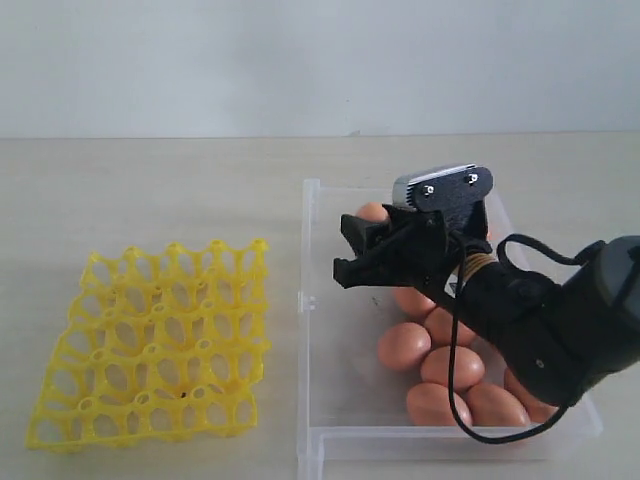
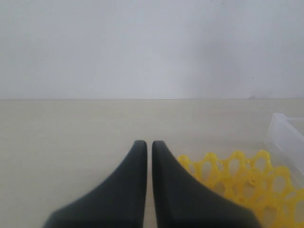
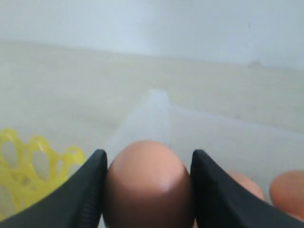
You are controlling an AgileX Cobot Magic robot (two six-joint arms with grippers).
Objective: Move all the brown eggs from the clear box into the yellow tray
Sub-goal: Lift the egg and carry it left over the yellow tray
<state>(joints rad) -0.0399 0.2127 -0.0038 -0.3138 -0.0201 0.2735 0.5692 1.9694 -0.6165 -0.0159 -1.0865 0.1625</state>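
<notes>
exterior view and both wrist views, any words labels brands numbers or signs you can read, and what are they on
None: no readable text in any view. The yellow tray, the clear box, the brown eggs and the black right gripper are unmarked. The grey housing on its wrist shows no lettering.

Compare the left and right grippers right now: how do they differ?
The right gripper is clamped on a brown egg, with its jaws spread to the egg's width. The left gripper holds nothing, and its jaws are almost touching. The right gripper is over the clear box, while the left is over the bare table beside the yellow tray. Both have black, tapered fingers.
</notes>
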